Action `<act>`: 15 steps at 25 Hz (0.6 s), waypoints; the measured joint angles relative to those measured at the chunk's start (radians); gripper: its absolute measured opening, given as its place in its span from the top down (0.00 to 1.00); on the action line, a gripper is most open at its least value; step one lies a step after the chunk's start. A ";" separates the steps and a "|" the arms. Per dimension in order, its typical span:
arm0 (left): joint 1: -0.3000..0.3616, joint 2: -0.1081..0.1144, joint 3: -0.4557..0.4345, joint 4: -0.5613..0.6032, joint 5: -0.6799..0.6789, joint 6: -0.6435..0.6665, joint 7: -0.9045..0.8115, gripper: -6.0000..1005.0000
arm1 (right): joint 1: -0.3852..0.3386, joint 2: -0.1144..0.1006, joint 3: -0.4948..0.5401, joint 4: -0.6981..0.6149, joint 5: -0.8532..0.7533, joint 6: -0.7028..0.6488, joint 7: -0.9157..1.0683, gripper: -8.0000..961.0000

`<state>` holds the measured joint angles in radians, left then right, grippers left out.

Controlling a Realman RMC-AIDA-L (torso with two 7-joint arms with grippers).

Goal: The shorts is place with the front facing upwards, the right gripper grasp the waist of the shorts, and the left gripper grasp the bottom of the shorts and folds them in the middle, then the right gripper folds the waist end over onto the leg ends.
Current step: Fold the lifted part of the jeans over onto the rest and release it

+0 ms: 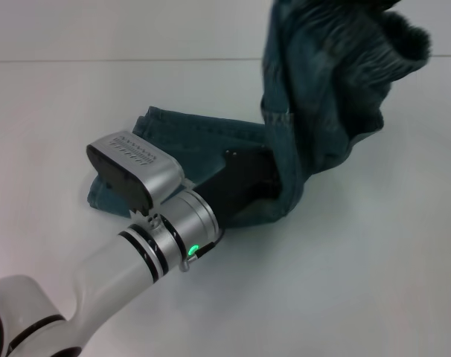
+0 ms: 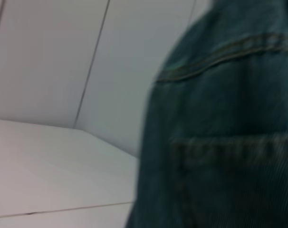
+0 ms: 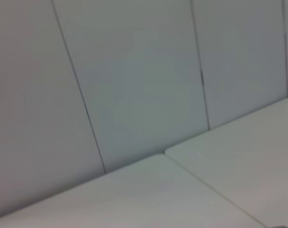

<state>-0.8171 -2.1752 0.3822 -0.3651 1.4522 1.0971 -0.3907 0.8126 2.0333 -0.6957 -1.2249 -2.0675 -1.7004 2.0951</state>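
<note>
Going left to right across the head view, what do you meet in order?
Left arm's white forearm → its silver wrist camera housing → the leg end of the denim shorts flat on the white table → the raised waist end of the shorts, hanging at upper right.

The shorts are showing blue denim with a teal cast, and in the left wrist view tan stitching is running in lines across the fabric. The left arm is showing white and silver, ringed with black bands, a green light glowing near its wrist. The table is looking plain white, and the far wall panels are looking pale grey.
</note>
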 joint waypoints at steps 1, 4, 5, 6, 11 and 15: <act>0.002 0.000 -0.024 -0.006 0.025 -0.006 0.010 0.99 | 0.006 0.005 -0.029 0.006 -0.004 0.019 -0.002 0.92; 0.009 0.000 -0.073 -0.018 0.071 -0.025 0.035 0.99 | 0.031 0.016 -0.119 0.047 -0.008 0.067 -0.009 0.92; 0.011 0.000 -0.083 -0.020 0.082 -0.030 0.039 0.99 | 0.041 0.019 -0.146 0.064 -0.009 0.079 -0.014 0.92; 0.013 0.000 -0.089 -0.020 0.089 -0.033 0.040 0.99 | 0.051 0.022 -0.173 0.085 -0.009 0.094 -0.024 0.92; 0.029 0.000 -0.100 -0.024 0.110 -0.036 0.042 0.99 | 0.094 0.028 -0.266 0.164 -0.021 0.154 -0.060 0.92; 0.049 0.000 -0.102 -0.024 0.113 -0.031 0.041 0.99 | 0.105 0.030 -0.278 0.169 -0.032 0.162 -0.079 0.93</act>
<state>-0.7679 -2.1751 0.2805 -0.3894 1.5647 1.0660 -0.3494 0.9179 2.0634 -0.9741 -1.0557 -2.0999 -1.5383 2.0158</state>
